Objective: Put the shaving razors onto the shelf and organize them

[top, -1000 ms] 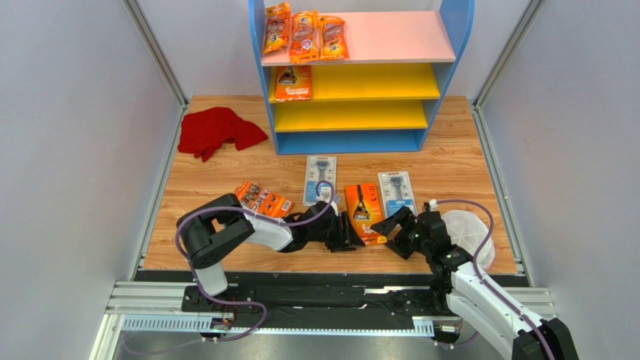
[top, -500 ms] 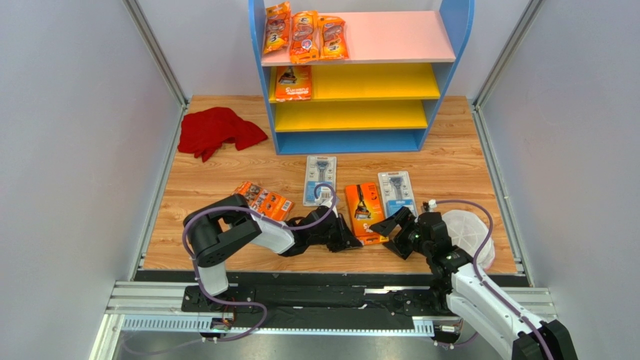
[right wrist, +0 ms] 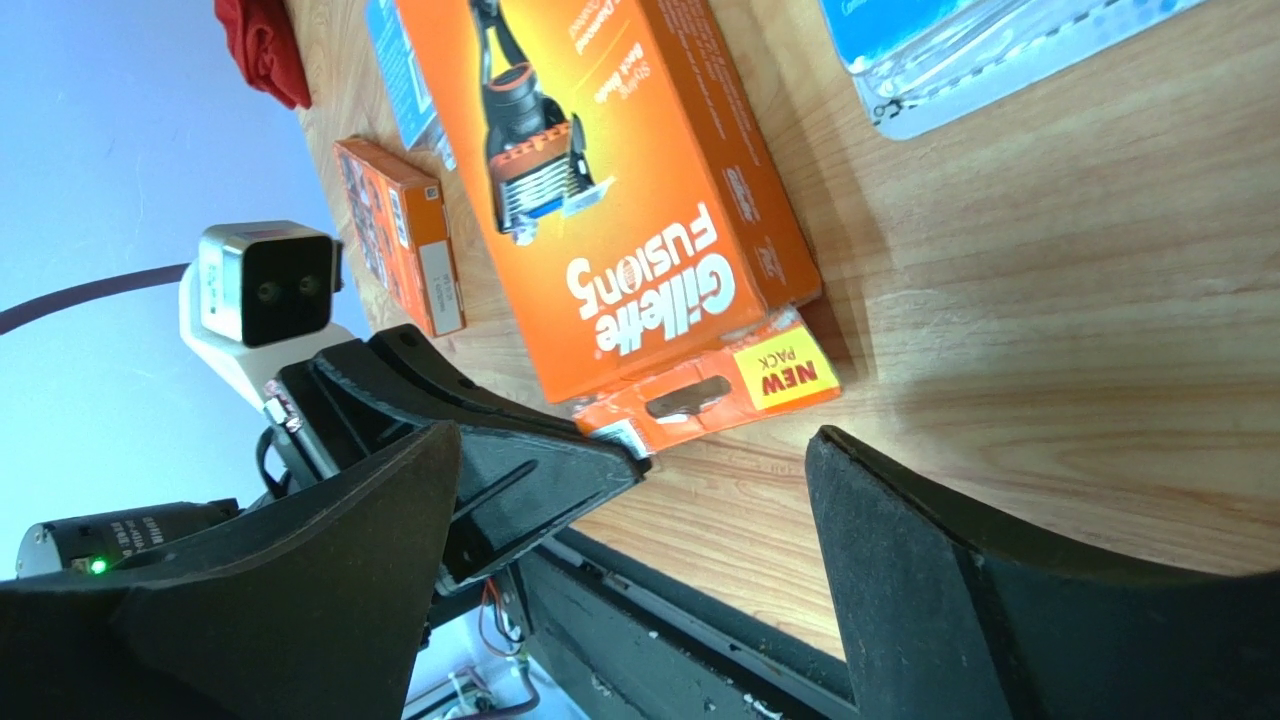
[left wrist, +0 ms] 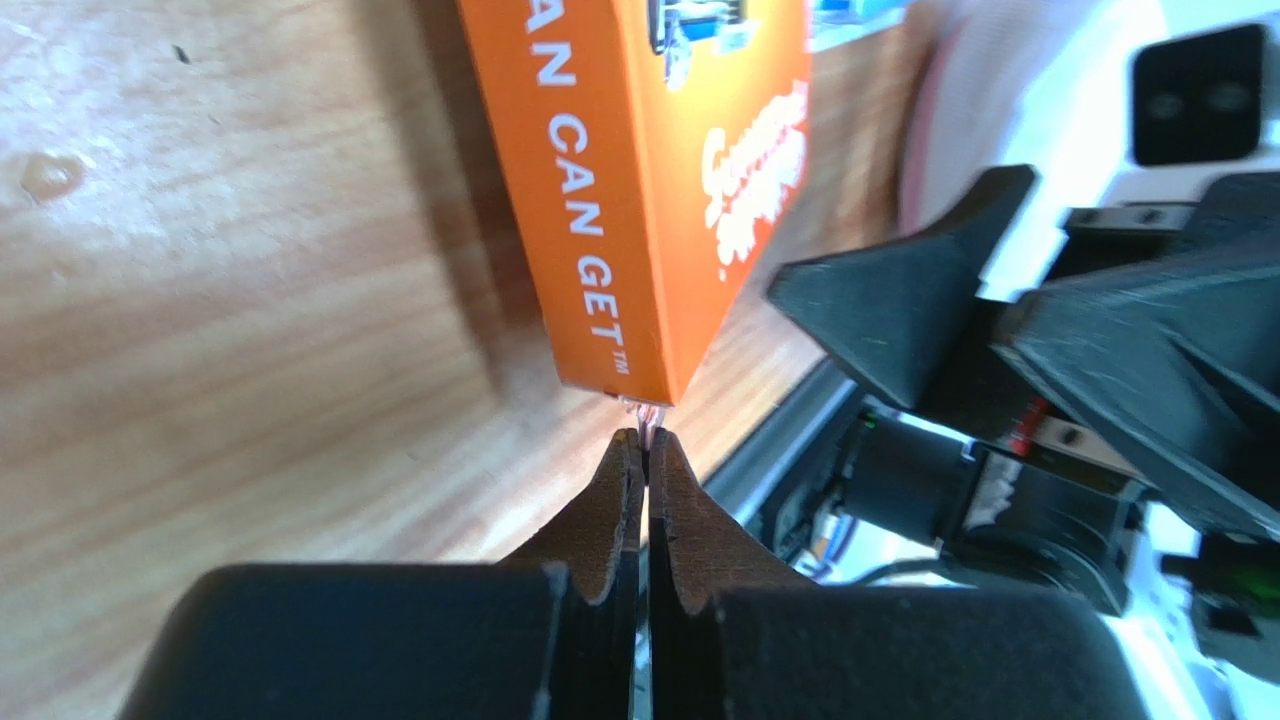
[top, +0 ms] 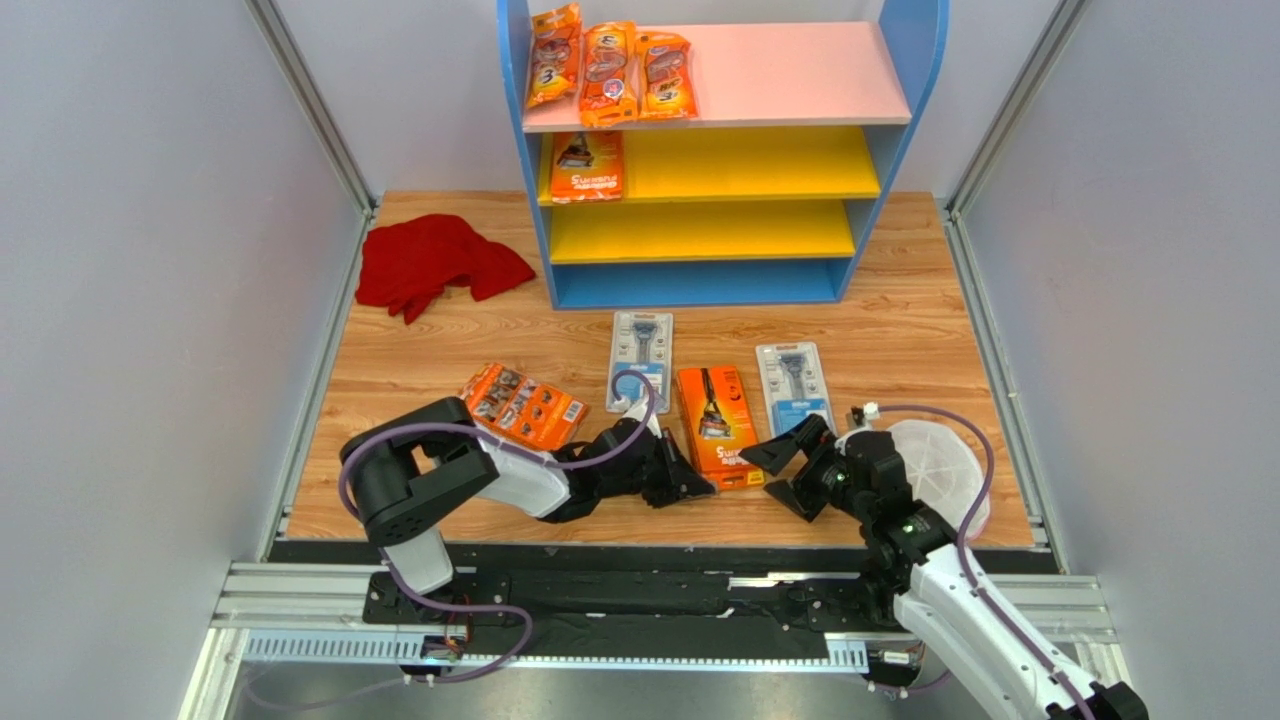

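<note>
An orange razor box lies flat on the wooden table, and my left gripper is shut on the thin hang tab at its near end. The left wrist view shows the fingertips pinched on that tab below the box. My right gripper stands open just right of the box's near end, holding nothing. In the right wrist view the box lies ahead of its jaws. Two grey-blue blister cards flank the box. Another orange pack lies to the left. The shelf holds three orange bags and one orange card.
A red cloth lies at the back left of the table. A round white dish sits right beside the right arm. Grey walls close in both sides, and a black rail runs along the near edge.
My left gripper has closed onto the orange box's hang tab and drawn the box slightly to the left. The right gripper has shifted a little and stays open.
</note>
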Controlling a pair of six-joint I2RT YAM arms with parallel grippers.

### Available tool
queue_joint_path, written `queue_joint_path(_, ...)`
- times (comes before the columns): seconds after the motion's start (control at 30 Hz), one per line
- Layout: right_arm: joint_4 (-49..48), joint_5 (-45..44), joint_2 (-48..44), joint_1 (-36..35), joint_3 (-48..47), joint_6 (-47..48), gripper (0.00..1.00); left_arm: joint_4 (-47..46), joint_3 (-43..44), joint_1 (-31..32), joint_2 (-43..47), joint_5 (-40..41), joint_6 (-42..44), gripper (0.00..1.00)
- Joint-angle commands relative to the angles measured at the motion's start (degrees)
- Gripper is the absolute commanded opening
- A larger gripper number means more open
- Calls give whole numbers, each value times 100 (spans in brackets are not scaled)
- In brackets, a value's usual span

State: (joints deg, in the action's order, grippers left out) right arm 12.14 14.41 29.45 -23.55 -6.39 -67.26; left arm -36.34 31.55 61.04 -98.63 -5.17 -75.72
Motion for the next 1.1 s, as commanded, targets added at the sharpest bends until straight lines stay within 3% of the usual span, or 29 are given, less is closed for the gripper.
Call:
queue_joint_path(0.0, 25, 298, -19, 8, -2, -182, 89, -409, -245, 22, 449, 51, -100, 0)
queue_joint_path(0.17, 69, 439, 87, 0, 41, -208, 89, -550, -509, 22, 853, 42, -206, 0)
queue_joint_path(0.4, -676, 641, 17, -9, 471, -682, 88, -734, -756, 22, 1170, -45, -320, 0)
queue_joint_path(0.7, -1688, 492, -159, -132, 806, -1219, 85, -919, -650, 57, 916, -415, -311, 0)
queue_joint_path(1.07, -1794, 466, 579, -176, 736, -1228, 75, -1525, -747, 66, 793, -467, -540, 0)
